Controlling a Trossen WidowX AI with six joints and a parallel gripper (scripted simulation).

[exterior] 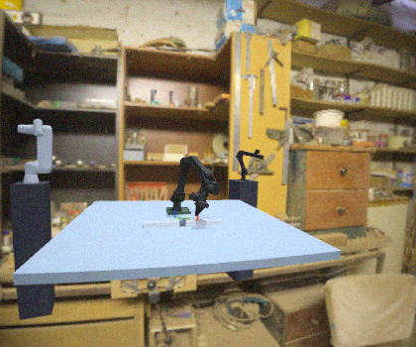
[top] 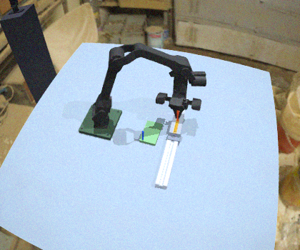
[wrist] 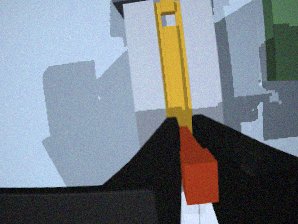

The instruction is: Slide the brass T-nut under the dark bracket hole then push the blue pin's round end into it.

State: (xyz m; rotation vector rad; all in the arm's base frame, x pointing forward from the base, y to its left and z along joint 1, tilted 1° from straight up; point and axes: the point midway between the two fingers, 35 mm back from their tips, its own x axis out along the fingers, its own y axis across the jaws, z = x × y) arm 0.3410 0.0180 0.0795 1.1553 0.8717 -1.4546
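top view: where's the brass t-nut (top: 176, 127) (wrist: 177, 70)?

over the pale block (top: 171, 131) (wrist: 145, 55) at one end of the aluminum rail (top: 166, 162) (exterior: 157, 224), just beside the dark bracket (top: 173, 138) (exterior: 182, 223). i can't tell whether it's seated in the slot.

and the claw (top: 177, 113) (exterior: 198, 214) (wrist: 184, 125)?

clamped on the orange handle (top: 178, 116) (exterior: 197, 218) (wrist: 200, 182). the wrist view has it wedged between both black fingers, its blocky end towards the camera and the nut stretching away beyond the tips, square hole near its far end.

does the nut reach the bracket hole?

not that i can see; the hole's too small to make out.

what about the blue pin (top: 143, 135) (exterior: 174, 214)?

upright at one corner of the green tray (top: 152, 133) (exterior: 184, 218), between the arm's dark green base plate (top: 117, 118) (exterior: 185, 211) and the rail, all on the light blue counter (top: 91, 178) (exterior: 175, 253)
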